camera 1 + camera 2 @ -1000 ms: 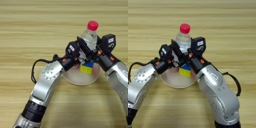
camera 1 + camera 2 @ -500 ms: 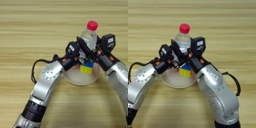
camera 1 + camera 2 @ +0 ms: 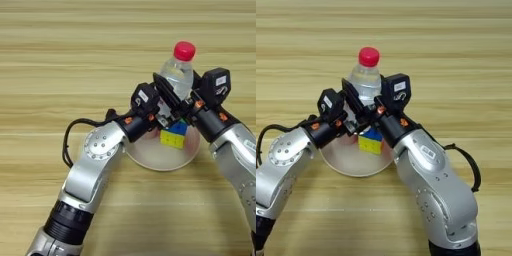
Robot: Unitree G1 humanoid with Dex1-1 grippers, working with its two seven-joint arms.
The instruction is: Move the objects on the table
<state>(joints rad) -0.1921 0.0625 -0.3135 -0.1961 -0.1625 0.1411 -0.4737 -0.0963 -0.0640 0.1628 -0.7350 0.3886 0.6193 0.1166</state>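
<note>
A clear plastic bottle (image 3: 181,70) with a red cap is held upright in the air above the round beige plate (image 3: 150,150); its base is hidden. My right gripper (image 3: 174,95) reaches in from the right and is shut on the bottle, with one black finger (image 3: 167,92) slanting across its front. The multicoloured puzzle cube (image 3: 174,135) lies on the plate below that grip. My left gripper (image 3: 161,116) comes in from the left and is up at the bottle, well above the cube.
The light-wood table (image 3: 60,60) stretches bare on all sides of the plate. A black cable (image 3: 70,140) loops out beside my left forearm. Both forearms cross the near half of the table.
</note>
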